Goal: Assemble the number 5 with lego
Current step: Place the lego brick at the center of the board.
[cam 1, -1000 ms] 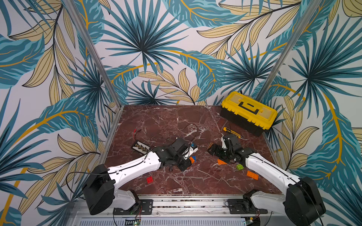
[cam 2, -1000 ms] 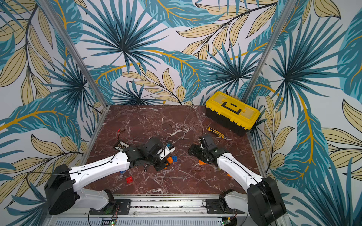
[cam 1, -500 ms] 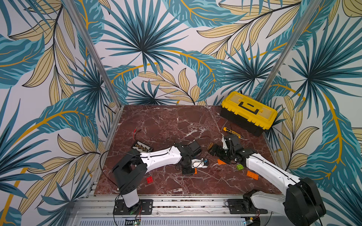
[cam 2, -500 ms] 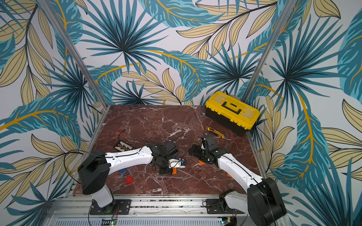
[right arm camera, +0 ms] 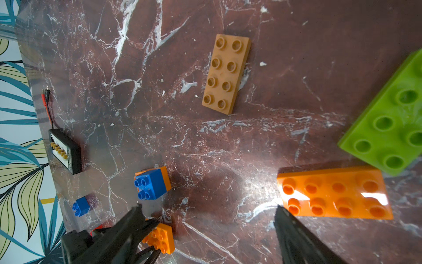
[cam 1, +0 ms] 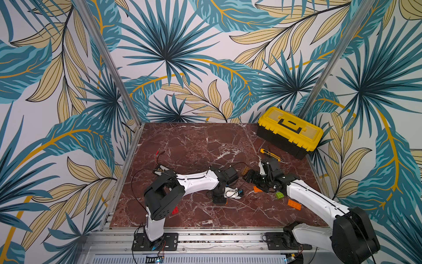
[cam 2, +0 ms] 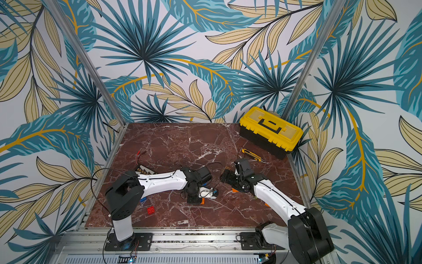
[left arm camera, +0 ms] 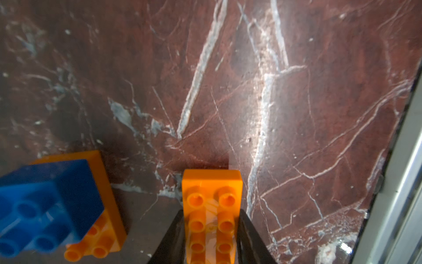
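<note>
1. The left pincer [left arm camera: 211, 213] is narrow. Its black fingers [left arm camera: 169, 240] lie against both long sides of an orange brick [left arm camera: 211, 187], which is studs up and low over the worktop [left arm camera: 308, 102]. I cannot tell whether the brick rests on it.
2. Just beside that brick, but apart from it, a blue brick [left arm camera: 50, 201] sits on an orange base [left arm camera: 109, 224].
3. The right pincer [right arm camera: 208, 206] is wide, with nothing between its fingers, above bare marble.
4. Near one of its fingers an orange plate [right arm camera: 333, 194] lies flat, studs up. A green brick [right arm camera: 388, 118] is just beside the plate.
5. Farther out, a tan brick [right arm camera: 226, 73] lies alone. A far blue brick [right arm camera: 81, 205] sits past the stack, and a black board [right arm camera: 65, 150] lies near the worktop's edge.
6. In both top views the two pincers are near each other at mid-worktop. A red brick [cam 2: 150, 209] lies by the left arm. A yellow toolbox [cam 1: 290, 134] stands in the back right corner, with a knife [cam 1: 266, 152] in front of it.
</note>
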